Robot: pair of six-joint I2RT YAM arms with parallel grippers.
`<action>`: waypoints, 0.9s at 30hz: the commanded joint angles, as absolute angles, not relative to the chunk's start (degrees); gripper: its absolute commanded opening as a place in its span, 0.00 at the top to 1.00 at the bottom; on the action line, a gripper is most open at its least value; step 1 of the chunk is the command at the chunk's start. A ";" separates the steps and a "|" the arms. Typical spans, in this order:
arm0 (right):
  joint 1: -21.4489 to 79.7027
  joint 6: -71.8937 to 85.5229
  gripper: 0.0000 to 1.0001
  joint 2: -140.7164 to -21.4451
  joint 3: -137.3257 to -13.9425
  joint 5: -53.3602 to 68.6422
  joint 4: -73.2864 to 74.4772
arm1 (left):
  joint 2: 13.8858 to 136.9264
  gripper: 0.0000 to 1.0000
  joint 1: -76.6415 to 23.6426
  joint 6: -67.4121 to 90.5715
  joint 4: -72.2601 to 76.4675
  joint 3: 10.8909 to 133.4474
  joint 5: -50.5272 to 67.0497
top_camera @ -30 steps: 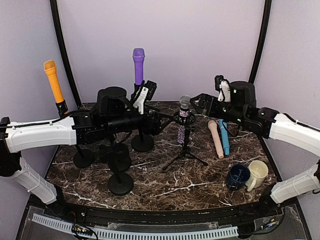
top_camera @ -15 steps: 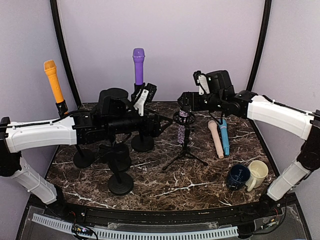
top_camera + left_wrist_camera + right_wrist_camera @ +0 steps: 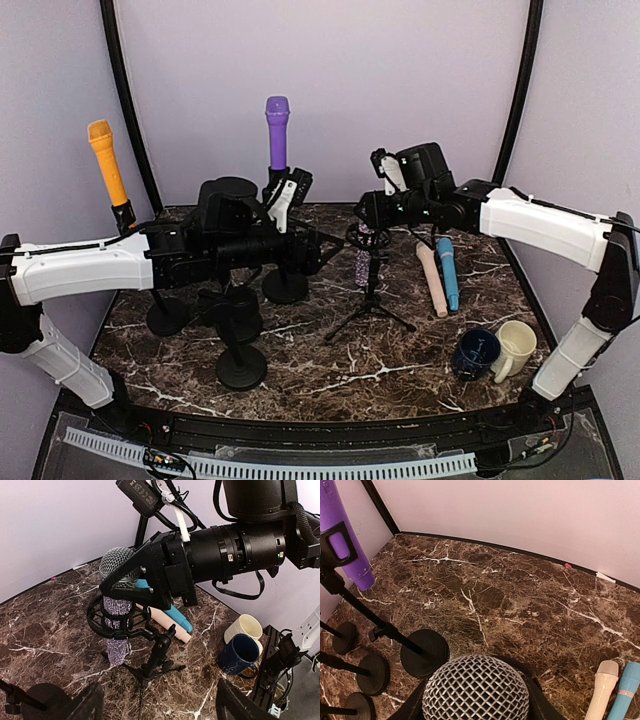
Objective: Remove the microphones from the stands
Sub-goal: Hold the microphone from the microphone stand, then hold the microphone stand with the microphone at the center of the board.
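The microphone has a silver mesh head and a glittery purple body. It stands upright in the ring mount of a black tripod stand at the table's middle. My right gripper has come down over the head. In the right wrist view a black finger presses each side of the mesh. My left gripper hovers to the left of the stand, open and empty, its fingers apart from it.
A purple microphone and an orange one stand on round-base stands at the left. A cream microphone and a blue one lie to the right of the tripod. A navy mug and a cream mug sit front right.
My right arm swung left from the back right to above the tripod stand, and its jaws closed in on the mesh head. The left arm stayed put.
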State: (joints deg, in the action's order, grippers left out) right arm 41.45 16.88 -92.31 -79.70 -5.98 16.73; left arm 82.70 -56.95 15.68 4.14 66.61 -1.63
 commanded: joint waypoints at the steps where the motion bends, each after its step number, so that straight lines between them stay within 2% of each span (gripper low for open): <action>1: 42.64 15.78 0.58 -89.74 -79.73 -4.77 14.06 | 82.11 0.21 -56.18 15.01 3.91 69.26 -1.97; 3: 42.81 15.67 0.64 -88.63 -78.71 -2.18 12.79 | 82.83 0.21 -55.73 15.18 4.13 69.55 -1.63; 9: 43.14 15.85 0.70 -86.68 -76.78 5.40 11.16 | 84.22 0.21 -53.44 16.88 6.40 69.31 2.80; 20: 45.79 17.47 0.70 -84.42 -74.19 13.20 8.55 | 87.02 0.20 -52.42 12.21 7.25 68.60 6.69; 27: 46.35 18.80 0.70 -83.83 -73.50 14.14 6.39 | 87.62 0.19 -52.30 9.38 10.41 65.11 9.40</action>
